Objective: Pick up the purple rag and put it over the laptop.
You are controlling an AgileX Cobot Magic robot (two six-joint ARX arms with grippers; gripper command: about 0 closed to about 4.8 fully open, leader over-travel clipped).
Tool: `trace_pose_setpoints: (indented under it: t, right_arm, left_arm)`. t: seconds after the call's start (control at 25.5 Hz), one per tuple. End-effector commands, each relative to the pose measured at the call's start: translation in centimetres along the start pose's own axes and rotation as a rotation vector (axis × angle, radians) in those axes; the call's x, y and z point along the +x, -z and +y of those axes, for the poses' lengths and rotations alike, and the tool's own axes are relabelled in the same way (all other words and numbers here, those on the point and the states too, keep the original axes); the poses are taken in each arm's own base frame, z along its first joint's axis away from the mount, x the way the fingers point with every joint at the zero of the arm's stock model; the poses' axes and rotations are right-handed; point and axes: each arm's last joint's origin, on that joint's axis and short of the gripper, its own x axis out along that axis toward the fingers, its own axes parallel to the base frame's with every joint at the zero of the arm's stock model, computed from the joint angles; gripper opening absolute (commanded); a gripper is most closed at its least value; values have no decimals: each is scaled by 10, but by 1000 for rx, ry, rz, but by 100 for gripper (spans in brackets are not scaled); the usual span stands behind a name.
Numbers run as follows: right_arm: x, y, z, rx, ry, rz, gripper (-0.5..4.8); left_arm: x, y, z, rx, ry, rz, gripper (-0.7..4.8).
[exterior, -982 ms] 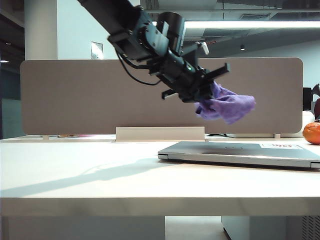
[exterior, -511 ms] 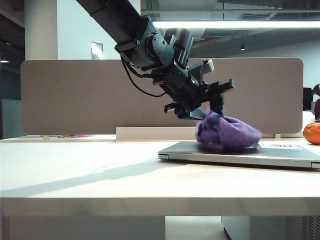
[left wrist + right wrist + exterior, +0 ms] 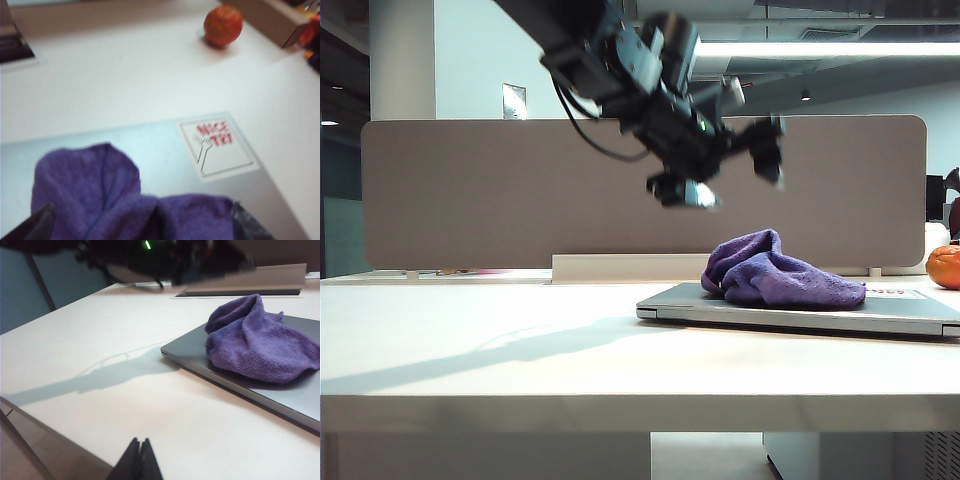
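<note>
The purple rag [image 3: 780, 280] lies in a rumpled heap on the lid of the closed silver laptop [image 3: 900, 312], free of any gripper. My left gripper [image 3: 730, 170] hangs open a little above the rag, its dark fingers spread wide. In the left wrist view the rag [image 3: 90, 185] fills the space between the fingers of the left gripper [image 3: 142, 227], beside the white sticker [image 3: 215, 147] on the laptop [image 3: 165, 145]. My right gripper [image 3: 139, 441] is shut and empty near the table's front edge, well short of the rag [image 3: 260, 342] and the laptop [image 3: 190, 347].
An orange fruit [image 3: 945, 266] sits on the table past the laptop's right end, also seen as the orange fruit [image 3: 223, 25]. A grey divider panel [image 3: 470, 190] and a low white riser [image 3: 640, 267] line the back of the white table [image 3: 470, 340].
The left gripper came down with the rag onto the laptop lid, opened and lifted away. The rag now lies on the lid. The right gripper has not moved.
</note>
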Motion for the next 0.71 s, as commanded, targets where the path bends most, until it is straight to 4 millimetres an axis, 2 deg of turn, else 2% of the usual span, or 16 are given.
trace_pose_setpoints:
  t: [0.04, 0.08, 0.27, 0.31, 0.55, 0.71]
  right_arm:
    - [0, 1, -1, -3, 7, -6, -8]
    - [0, 1, -1, -4, 26, -9, -8]
    - [0, 0, -4, -4, 115, -22, -8]
    - [0, 0, -5, -5, 145, -26, -8]
    - [-1, -1, -10, -11, 343, -52, -8]
    - [-3, -1, -14, -18, 474, -68, -8]
  left_arm:
    - [-18, -24, -3, 6, 1, -51, 479]
    - [-28, -34, -4, 7, -6, -62, 428]
    - [-51, -55, -1, 4, -39, -80, 186]
    - [-55, -57, -1, 3, -41, -76, 150]
    - [-78, -70, 14, 32, -103, -30, -9]
    - [-93, -74, 25, 73, -192, 20, -6]
